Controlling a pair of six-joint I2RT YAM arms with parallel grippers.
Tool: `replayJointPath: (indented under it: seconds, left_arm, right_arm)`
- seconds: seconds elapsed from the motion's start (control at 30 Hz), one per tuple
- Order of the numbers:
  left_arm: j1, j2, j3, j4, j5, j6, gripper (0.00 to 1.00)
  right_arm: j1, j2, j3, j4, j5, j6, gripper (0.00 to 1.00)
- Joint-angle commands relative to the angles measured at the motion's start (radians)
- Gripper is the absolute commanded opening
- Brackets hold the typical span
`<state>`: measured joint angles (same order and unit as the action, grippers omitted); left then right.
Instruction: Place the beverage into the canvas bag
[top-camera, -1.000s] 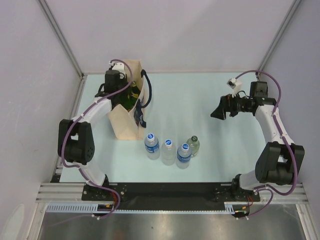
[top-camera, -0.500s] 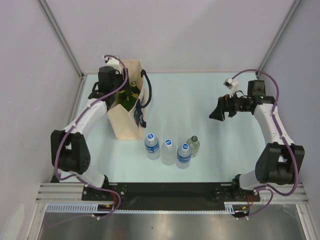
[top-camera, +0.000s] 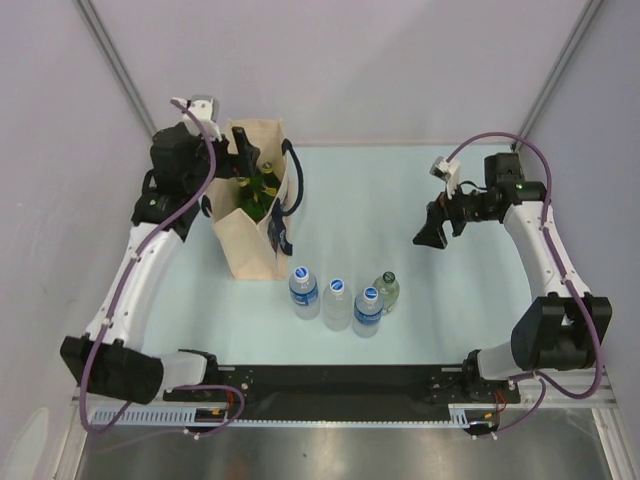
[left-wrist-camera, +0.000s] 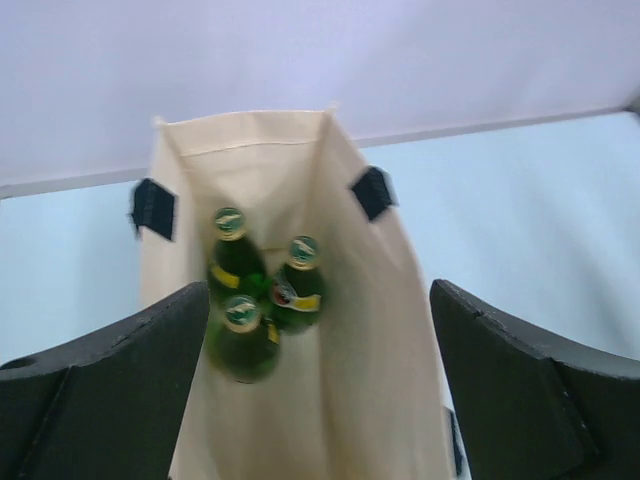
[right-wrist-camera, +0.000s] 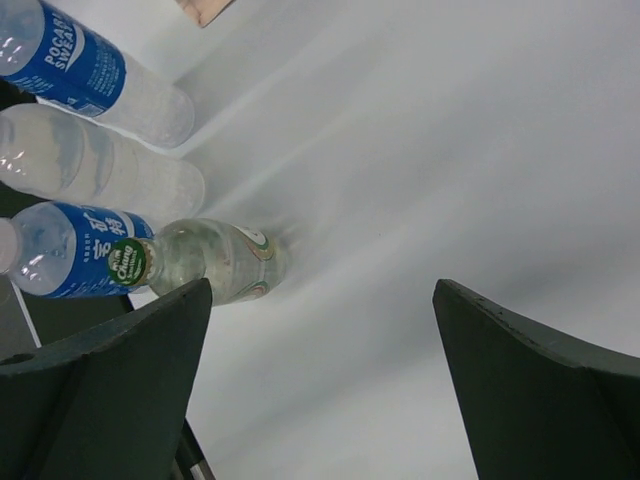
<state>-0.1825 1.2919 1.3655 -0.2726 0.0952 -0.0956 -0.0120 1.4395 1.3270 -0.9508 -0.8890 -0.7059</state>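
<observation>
Top external view: canvas bag (top-camera: 250, 240) stands upright at the far left of the table (top-camera: 400, 190), mouth open, three green bottles (left-wrist-camera: 245, 300) inside it, bunched toward one side wall. My left gripper (top-camera: 243, 150) is raised at the bag's near side, fingers apart, holding nothing. Its wrist camera looks at a slant into the bag. Row of four water bottles (top-camera: 345, 300) stands on the table near the bag's near-right corner, not touching it. My right gripper (top-camera: 432, 228) hovers at the right, well apart from the row, fingers spread, empty. Right wrist view shows the green-capped bottle (right-wrist-camera: 215, 262) at the row's right end.
</observation>
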Motion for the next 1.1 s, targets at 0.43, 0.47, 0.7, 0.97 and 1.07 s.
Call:
replayJointPath:
  seconds: [0.43,0.47,0.7,0.97,1.07]
  left_arm:
    - [-0.281,-0.327,-0.12,-0.404,0.216,-0.179,0.95]
    - [-0.299,-0.327,-0.123,-0.419,0.19,-0.2,0.95]
    - [-0.455,-0.298,-0.192,-0.496,0.065,-0.394,0.92]
    - [-0.578,-0.195,-0.152,-0.592,-0.094,-0.559,0.9]
    - [-0.627,-0.158,-0.117,-0.651,-0.161,-0.596,0.9]
  right_arm:
    - [0.159,-0.113,0.044,-0.187,-0.133,-0.259,1.0]
    - [0.159,-0.113,0.04,-0.18,-0.131,-0.253,1.0]
    - [0.162,-0.145,0.0,-0.105,-0.108,-0.167,1.0]
    - [0.162,-0.202,-0.08,-0.069,-0.077,-0.13,1.0]
    - [0.156,-0.218,-0.095,-0.055,-0.071,-0.119,1.0]
